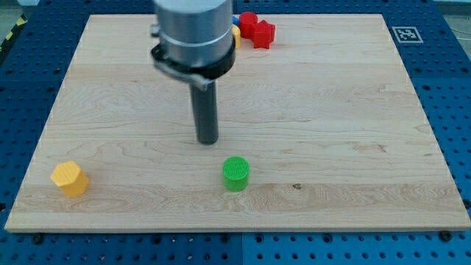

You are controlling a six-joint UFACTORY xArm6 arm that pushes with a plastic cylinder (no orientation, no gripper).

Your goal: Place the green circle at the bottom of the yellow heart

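Observation:
The green circle stands on the wooden board, low and near the middle. A yellow block, angular in outline, sits near the board's bottom left corner; its shape is hard to make out. My tip is just above and to the left of the green circle, a short gap apart from it. The arm's grey body covers part of the board's top middle.
A red star-like block lies at the top of the board, right of the arm. A sliver of yellow and blue shows beside it, mostly hidden by the arm. A marker tag is at the top right corner.

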